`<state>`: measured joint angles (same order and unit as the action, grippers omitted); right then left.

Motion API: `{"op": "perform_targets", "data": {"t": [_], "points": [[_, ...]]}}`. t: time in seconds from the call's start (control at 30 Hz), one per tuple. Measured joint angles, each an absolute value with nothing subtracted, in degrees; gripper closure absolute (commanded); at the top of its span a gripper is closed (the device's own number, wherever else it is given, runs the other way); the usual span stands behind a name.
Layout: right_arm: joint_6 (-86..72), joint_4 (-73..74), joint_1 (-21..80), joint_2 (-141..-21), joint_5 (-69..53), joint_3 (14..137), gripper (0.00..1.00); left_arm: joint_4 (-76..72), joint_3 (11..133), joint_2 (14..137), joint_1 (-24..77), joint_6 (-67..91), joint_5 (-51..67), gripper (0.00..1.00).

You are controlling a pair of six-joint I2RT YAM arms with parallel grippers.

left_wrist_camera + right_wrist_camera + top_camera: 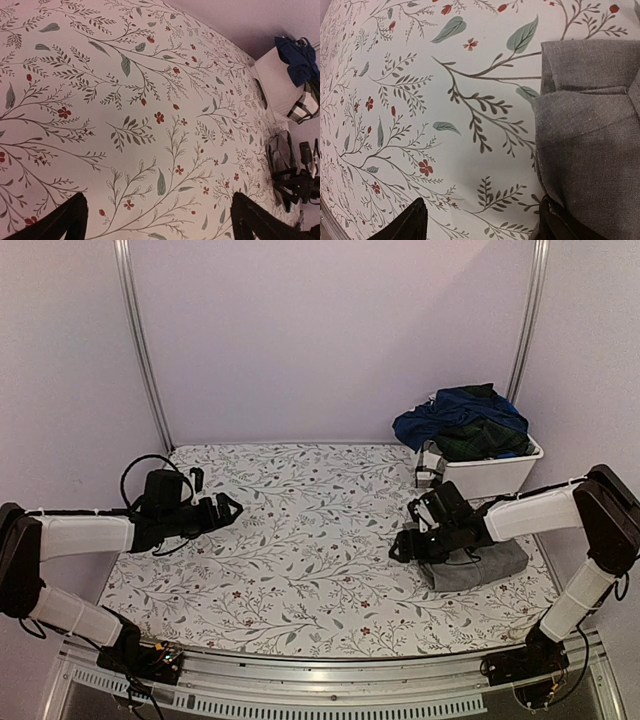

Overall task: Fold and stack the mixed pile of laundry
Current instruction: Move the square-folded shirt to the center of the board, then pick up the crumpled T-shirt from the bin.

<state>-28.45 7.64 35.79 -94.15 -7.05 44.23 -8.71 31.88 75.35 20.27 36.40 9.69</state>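
- Between the two black fingers of the right gripper (482, 220), whose jaws stand apart with nothing clamped, only flowered cloth shows; one finger (555, 222) sits right at the edge of a grey woven garment, folded flat (590, 125), though I cannot tell if it touches.
- In the top view the right gripper (405, 545) hangs low over the table just beside that grey folded garment (480, 565), which lies at the table's right side, near the front edge, with the wrist over part of it.
- Behind the grey garment, at the back right corner, stands a white plastic bin (490, 475). Heaped in it, spilling over the rim, are a navy blue garment (450, 415) and a dark green plaid one (475, 440) just below it.
- A black-and-white checked cloth (430, 462) hangs down the bin's near corner.
- On the other side, the left gripper (228, 508) has its jaws spread wide and empty; from its wrist view the two fingers frame bare cloth (160, 220).
- It hovers over the left part of the table, well apart from every garment.
- Under everything lies a white tablecloth printed with grey-green leaves and small red flowers (300, 540).
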Motion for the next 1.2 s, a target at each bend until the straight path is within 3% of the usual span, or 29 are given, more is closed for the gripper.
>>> {"op": "perform_targets", "data": {"t": [0.4,0.67,0.83,1.03,1.2], "points": [[-22.9,8.6,24.6,-92.2,-5.7,42.6,0.25,-8.7,31.9,75.7,19.8,36.3,9.8,0.0],[-18.7,17.0,27.7,-90.9,-7.1,46.0,0.22,-8.5,32.0,75.7,19.7,34.3,11.6,0.0],[-15.4,24.3,31.1,-85.9,-10.1,60.0,0.16,-8.2,33.3,75.6,19.8,32.6,14.0,0.0],[-9.6,24.5,30.3,-81.7,-7.6,80.1,0.01,-8.2,34.4,75.0,20.3,31.8,15.0,0.0],[-4.6,24.3,24.3,-88.0,-3.2,92.7,0.01,-7.5,35.8,72.8,20.5,31.6,14.3,0.0]]}}
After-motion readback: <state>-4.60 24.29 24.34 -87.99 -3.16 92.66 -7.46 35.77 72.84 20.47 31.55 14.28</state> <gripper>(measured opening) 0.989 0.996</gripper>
